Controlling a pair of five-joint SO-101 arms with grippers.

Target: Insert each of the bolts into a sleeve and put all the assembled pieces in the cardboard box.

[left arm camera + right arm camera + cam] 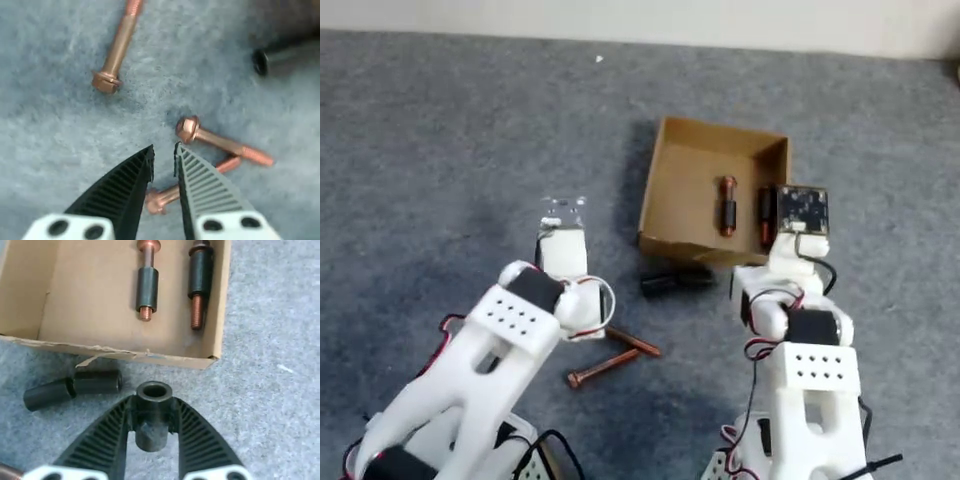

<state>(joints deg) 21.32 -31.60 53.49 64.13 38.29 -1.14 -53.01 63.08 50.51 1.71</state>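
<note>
Judged two of five done: two assembled pieces point(148, 285), copper bolts in black cylindrical sleeves, lie in the brown cardboard box point(30, 300). Right gripper point(153, 402) clenched on a black sleeve point(150, 435), bore showing, just outside the box. Two loose sleeves point(72, 387) and three bare copper bolts point(220, 145) lie on grey carpet point(50, 125). Left gripper point(164, 157) above the bolts, fingers narrowly parted, empty

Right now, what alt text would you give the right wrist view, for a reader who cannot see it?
The right gripper is shut on a black sleeve, its open bore facing the camera, above grey carpet. Beyond it, two loose black sleeves lie end to end just outside a cardboard box, which holds two copper bolts already inside sleeves.
</note>
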